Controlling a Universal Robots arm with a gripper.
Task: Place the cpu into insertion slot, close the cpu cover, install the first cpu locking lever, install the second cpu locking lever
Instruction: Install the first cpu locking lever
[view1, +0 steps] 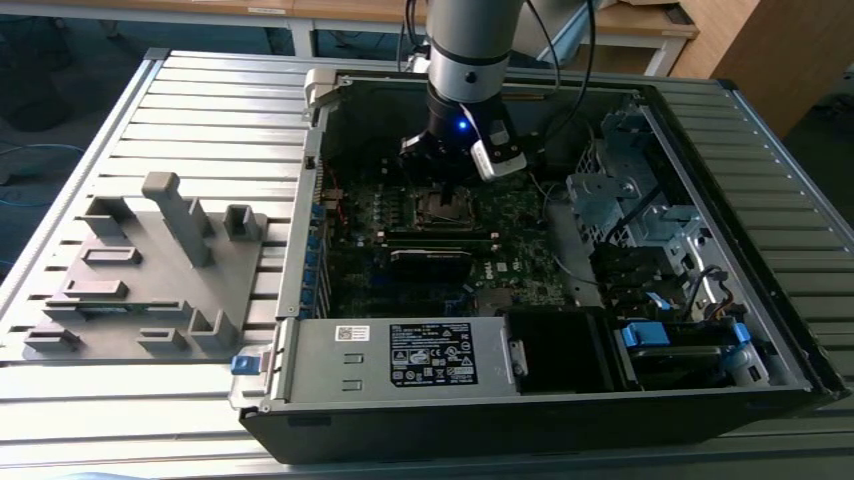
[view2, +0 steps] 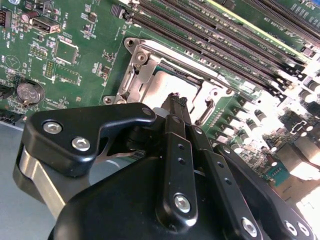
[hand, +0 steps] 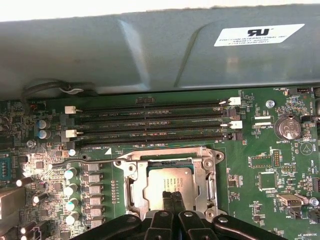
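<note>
While my gripper (hand: 170, 196) hangs with fingers pinched together on nothing just above the cpu (hand: 167, 181), seated in the insertion slot (hand: 137, 187), I judge that light, fragile chip wants edge holds.

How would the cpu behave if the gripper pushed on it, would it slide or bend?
The cpu is a flat, metal-topped square, so it is probably stiff, not bendy. The cpu cover frames it, so a sideways nudge likely would not shift it. The gripper, fingers together, is over its smooth top and might skid there.
</note>
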